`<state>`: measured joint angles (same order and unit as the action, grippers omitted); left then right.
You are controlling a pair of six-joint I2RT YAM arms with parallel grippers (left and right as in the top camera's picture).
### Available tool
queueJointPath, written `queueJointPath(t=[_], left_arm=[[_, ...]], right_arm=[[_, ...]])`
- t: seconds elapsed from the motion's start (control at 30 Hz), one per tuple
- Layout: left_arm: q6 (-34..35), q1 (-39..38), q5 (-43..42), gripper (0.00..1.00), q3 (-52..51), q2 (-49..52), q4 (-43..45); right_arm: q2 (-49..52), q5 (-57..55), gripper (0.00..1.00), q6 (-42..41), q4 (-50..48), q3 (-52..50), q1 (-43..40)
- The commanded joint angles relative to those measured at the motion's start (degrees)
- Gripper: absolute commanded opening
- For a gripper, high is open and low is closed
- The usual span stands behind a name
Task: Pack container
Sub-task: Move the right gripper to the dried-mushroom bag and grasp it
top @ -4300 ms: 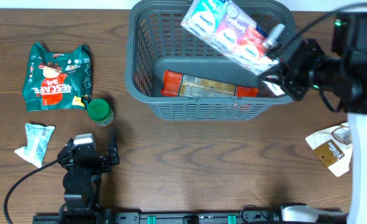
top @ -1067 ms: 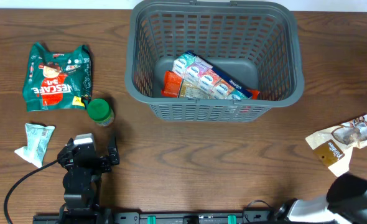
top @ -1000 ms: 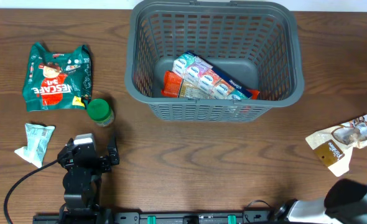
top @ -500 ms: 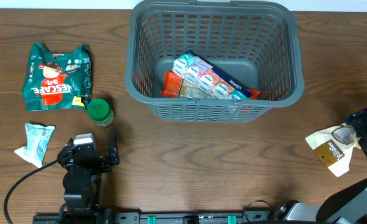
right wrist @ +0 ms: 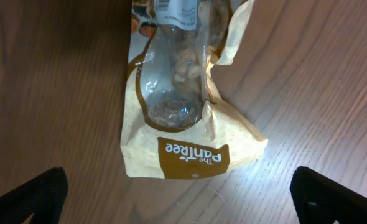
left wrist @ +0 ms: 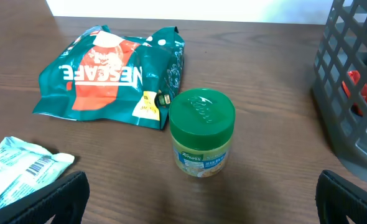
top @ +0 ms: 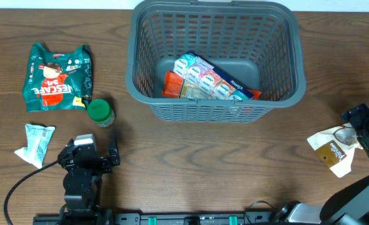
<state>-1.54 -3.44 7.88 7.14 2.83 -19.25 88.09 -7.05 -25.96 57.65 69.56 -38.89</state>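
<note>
The container (top: 134, 69), a dark grey lattice basket, stands at the back centre and shows as a slotted wall (left wrist: 351, 93) in the left wrist view. Inside lie an orange packet (top: 172, 84) and a tissue multipack (top: 212, 78). My right gripper (top: 361, 120) is open at the right edge, over a beige and brown Pantree pouch (top: 334, 148); the right wrist view has that pouch (right wrist: 183, 112) just ahead of the gripper (right wrist: 180, 205), untouched. My left gripper (top: 92, 153) rests open at the front left, and in its wrist view the gripper (left wrist: 199, 205) faces a green-lidded jar (left wrist: 202, 134).
A green Nescafe bag (top: 57, 76) lies at the far left, with the jar (top: 100, 113) just beside its corner. A small white and teal packet (top: 35, 144) lies left of my left arm. The Nescafe bag (left wrist: 109, 71) and the small packet (left wrist: 22, 171) also appear in the left wrist view.
The tissue multipack, held over the basket earlier, now lies inside it. My right arm swung away from the basket and has come to the Pantree pouch. The left arm has not moved.
</note>
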Motion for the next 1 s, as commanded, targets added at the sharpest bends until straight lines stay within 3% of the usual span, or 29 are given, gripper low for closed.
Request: queueJointPath(t=[0.0, 0.53, 0.97], left_arm=[[-0.15, -0.13, 0.24, 0.98, -1.16, -0.37, -0.35], [-0.15, -0.13, 0.24, 0.98, -1.16, -0.37, -0.35], [-0.15, -0.13, 0.24, 0.99, -1.16, -0.37, -0.35]], right_arm=[[2.43, 1.16, 0.99, 1.16, -0.55, -0.07, -0.70], [8.37, 3.87, 0.99, 4.42, -6.27, -0.85, -0.92], [8.37, 3.78, 0.99, 3.26, -17.79, -11.72, -1.07]])
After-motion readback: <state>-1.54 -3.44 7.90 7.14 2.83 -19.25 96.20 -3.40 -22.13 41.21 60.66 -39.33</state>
